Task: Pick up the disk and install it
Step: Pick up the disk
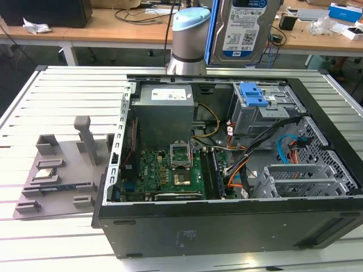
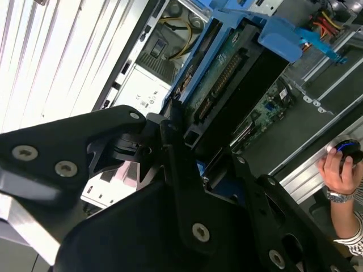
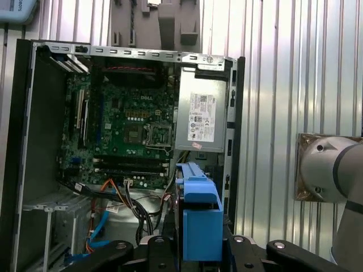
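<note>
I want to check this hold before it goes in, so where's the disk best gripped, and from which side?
Likely at one end of its blue frame, from above, as the gripper has it. The disk hangs upright over the open case, so its lower end is free to go in, and the bare circuit board face goes untouched.

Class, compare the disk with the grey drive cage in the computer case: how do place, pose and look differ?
Place: the disk hangs above the case in the gripper; the drive cage sits inside it. Pose: the disk stands on edge; the cage sits level, latch on top. Look: the disk bears a white-and-blue label; the cage is plain metal. Both pair grey metal with blue plastic.
</note>
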Controlling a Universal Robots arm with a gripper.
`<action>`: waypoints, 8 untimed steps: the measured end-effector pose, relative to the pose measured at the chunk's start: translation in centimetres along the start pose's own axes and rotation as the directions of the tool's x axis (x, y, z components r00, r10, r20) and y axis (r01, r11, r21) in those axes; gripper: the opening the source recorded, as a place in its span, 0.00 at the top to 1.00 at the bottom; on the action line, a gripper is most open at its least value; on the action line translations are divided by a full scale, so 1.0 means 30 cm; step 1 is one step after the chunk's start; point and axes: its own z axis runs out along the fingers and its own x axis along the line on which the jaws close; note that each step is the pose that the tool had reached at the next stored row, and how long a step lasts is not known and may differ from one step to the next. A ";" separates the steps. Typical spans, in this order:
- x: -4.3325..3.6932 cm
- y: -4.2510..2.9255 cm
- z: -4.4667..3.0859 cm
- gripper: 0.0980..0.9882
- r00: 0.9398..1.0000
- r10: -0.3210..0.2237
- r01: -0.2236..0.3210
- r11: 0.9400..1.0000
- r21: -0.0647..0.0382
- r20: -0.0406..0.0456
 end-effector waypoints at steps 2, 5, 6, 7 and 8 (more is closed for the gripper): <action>0.001 -0.018 -0.001 0.70 1.000 0.000 0.000 1.000 0.000 0.000; 0.003 -0.048 -0.002 0.70 1.000 0.000 0.000 1.000 0.000 0.000; 0.003 -0.057 -0.003 0.70 1.000 0.000 0.000 1.000 0.000 0.000; 0.004 -0.068 -0.003 0.70 1.000 0.000 0.000 1.000 0.000 0.000; 0.004 -0.076 -0.004 0.70 1.000 0.000 0.000 1.000 0.000 0.000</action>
